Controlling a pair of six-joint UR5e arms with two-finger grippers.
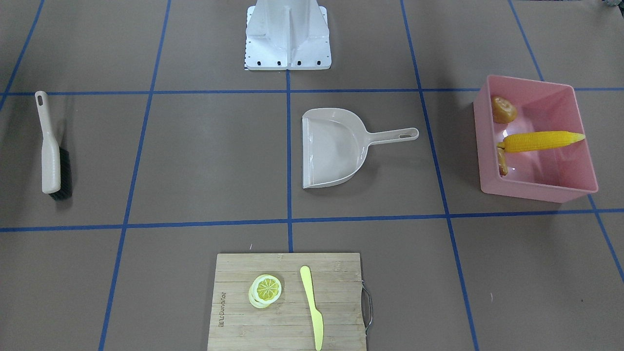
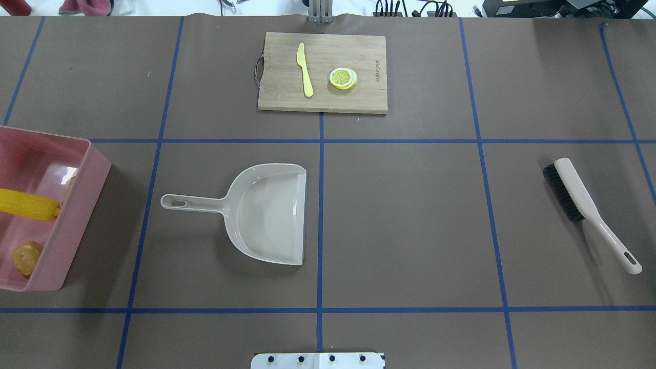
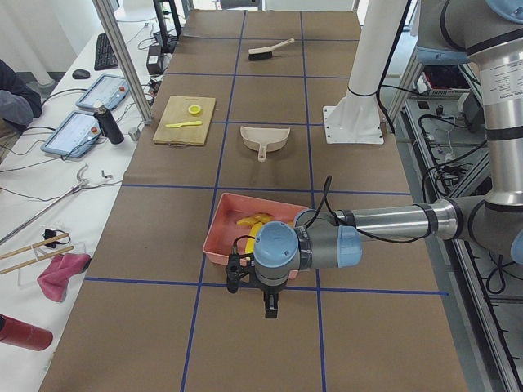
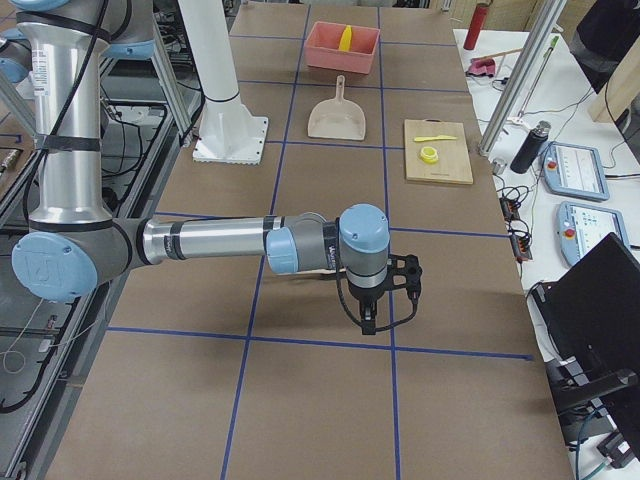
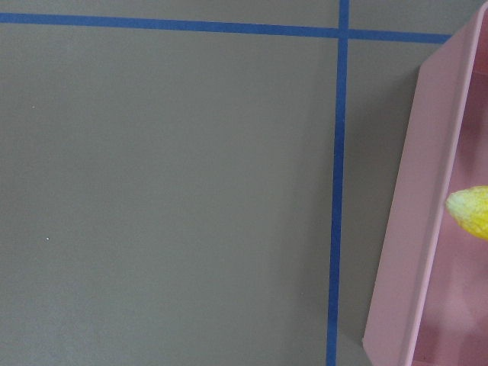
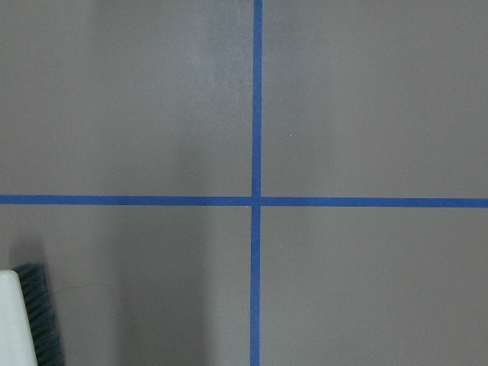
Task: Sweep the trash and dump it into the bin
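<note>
A brown table point(image 1: 195, 161) crossed by blue tape point(image 1: 288, 161) in a grid fills the fixed views. In the side views a white bench point(image 3: 49, 196) with tablets, cables and a red bottle runs along the table's far side from the robot. The robot's white mount point(image 1: 287, 36) stands at the robot's edge of the table.

The dustpan point(image 1: 336, 148) lies flat near the middle, mouth toward the robot's right and handle pointing at the bin point(image 1: 536, 187). The brush point(image 1: 51, 156) lies well apart on the robot's right, bristles on its side. Across from the robot sits a wooden board point(image 1: 287, 312) with a lemon slice point(image 1: 266, 288) and a knife point(image 1: 312, 304) side by side, apart.

All three pieces of trash are in the bin at the robot's left end. The corn point(image 1: 541, 141) leans across it with its tip over the rim, and the potato point(image 1: 503, 109) sits in a corner. The ginger point(image 1: 502, 162) is mostly hidden behind the bin's wall. The overhead view cuts the bin off at its left edge.

The left gripper point(image 3: 270, 306) hangs above the table just beside the bin. Its wrist camera catches only the bin's corner and the corn's tip. The right gripper point(image 4: 368, 322) hangs over bare table near a tape crossing; its camera shows the brush's bristles in one corner. Both grippers appear only in the side views, so I cannot tell whether their fingers are apart or together.
</note>
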